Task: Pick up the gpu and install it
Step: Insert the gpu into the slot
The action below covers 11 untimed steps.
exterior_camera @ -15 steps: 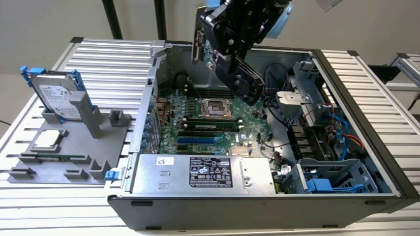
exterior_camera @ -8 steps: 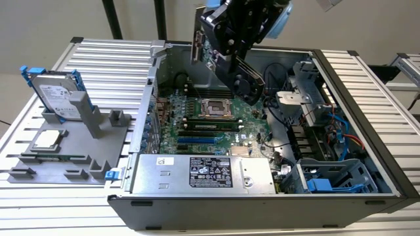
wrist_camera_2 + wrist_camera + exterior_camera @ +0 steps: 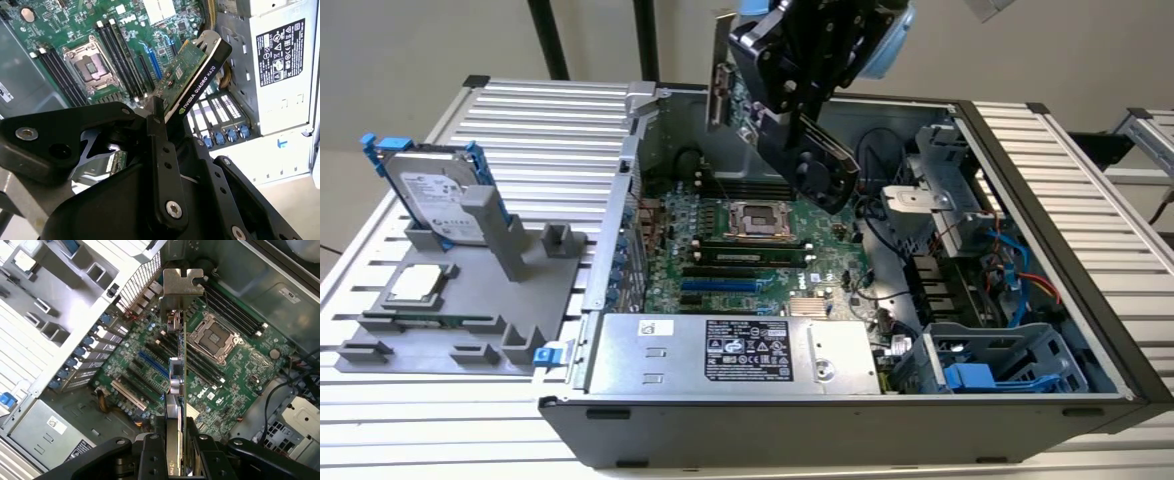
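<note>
The gripper [image 3: 790, 92] is clamping the graphics card [image 3: 744, 108] between closed fingers and holding it edge-down in the air above the motherboard [image 3: 754, 250] of the open computer case [image 3: 1067, 260]. The pickup is looking complete; the card is not yet sitting in any slot.

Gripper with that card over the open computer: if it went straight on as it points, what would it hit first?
Probably the motherboard. The gripper points down into the case, shut on the gpu, whose far edge would land first, near the long slots beside the processor socket. Depth is unclear.
</note>
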### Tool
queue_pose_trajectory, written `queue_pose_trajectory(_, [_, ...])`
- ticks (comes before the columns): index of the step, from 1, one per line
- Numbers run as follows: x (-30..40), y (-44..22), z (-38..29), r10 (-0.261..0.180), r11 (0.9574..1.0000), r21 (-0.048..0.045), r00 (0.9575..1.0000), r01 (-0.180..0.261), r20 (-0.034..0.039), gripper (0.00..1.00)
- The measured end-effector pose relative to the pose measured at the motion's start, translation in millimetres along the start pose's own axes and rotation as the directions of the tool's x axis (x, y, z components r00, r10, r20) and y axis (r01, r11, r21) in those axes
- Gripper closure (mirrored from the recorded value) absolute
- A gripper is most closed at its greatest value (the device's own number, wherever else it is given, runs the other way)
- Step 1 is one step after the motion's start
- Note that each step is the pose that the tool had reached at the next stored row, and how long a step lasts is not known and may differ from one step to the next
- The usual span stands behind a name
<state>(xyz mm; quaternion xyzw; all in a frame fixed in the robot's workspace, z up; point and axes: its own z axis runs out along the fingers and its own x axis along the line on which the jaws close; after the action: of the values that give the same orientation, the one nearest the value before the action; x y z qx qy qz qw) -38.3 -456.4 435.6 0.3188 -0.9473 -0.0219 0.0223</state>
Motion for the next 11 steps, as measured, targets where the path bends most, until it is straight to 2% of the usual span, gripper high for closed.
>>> queue_pose_trajectory(11, [0.0, 0.0, 0.0, -0.033, 0.9995, 0.0009, 0.9995, 0.033, -0.0019, 1.0])
